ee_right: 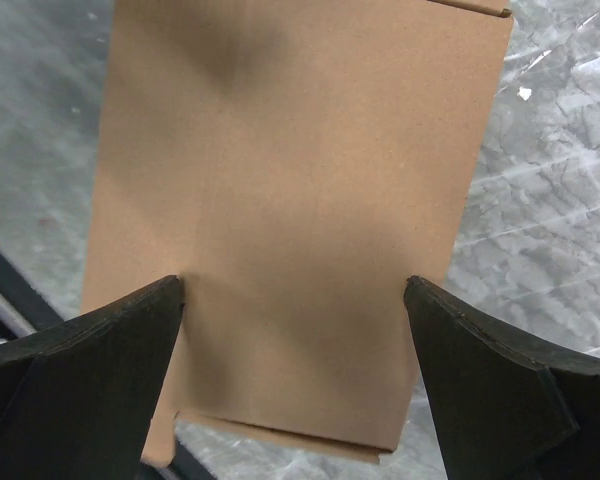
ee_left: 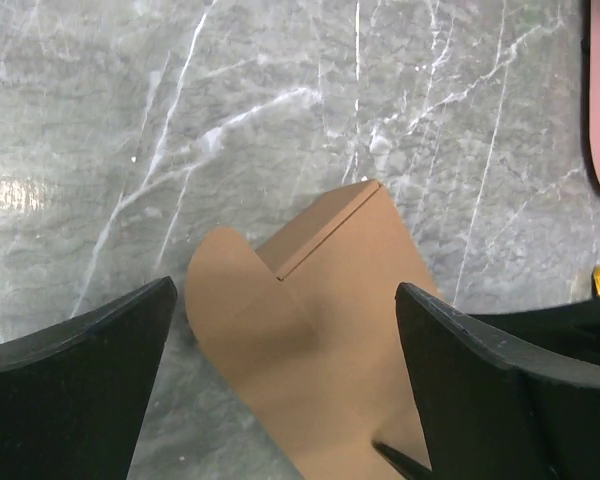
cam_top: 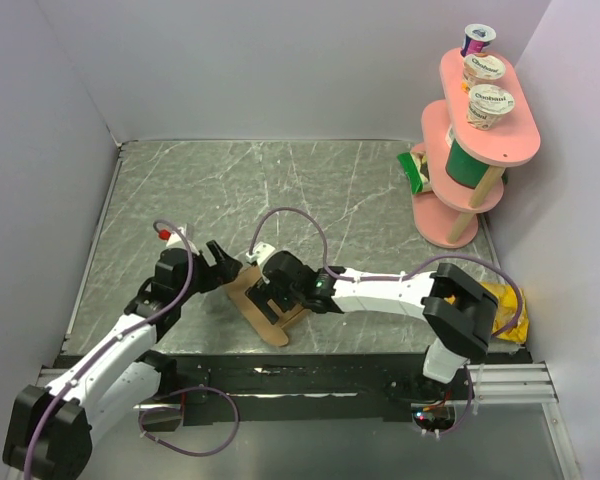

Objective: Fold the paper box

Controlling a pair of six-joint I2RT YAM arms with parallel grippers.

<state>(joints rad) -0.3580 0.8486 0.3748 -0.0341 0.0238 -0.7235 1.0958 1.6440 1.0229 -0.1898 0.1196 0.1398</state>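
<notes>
Plain brown cardboard paper box [cam_top: 268, 325], die-cut with flaps, lies on the grey marble tabletop [cam_top: 280, 190] close to its near edge, between your two arms. You have no hold on it: the left claw [ee_left: 285, 290] stands spread wide above the end with the rounded flap [ee_left: 230, 290], and the right claw [ee_right: 292, 285], spread just as wide, straddles the main panel and pinches nothing. To fold well, I judge you should pin one panel down with one claw and raise the flap along its scored crease [ee_left: 320, 232] with the other, slowly, so the sheet does not slide.
</notes>
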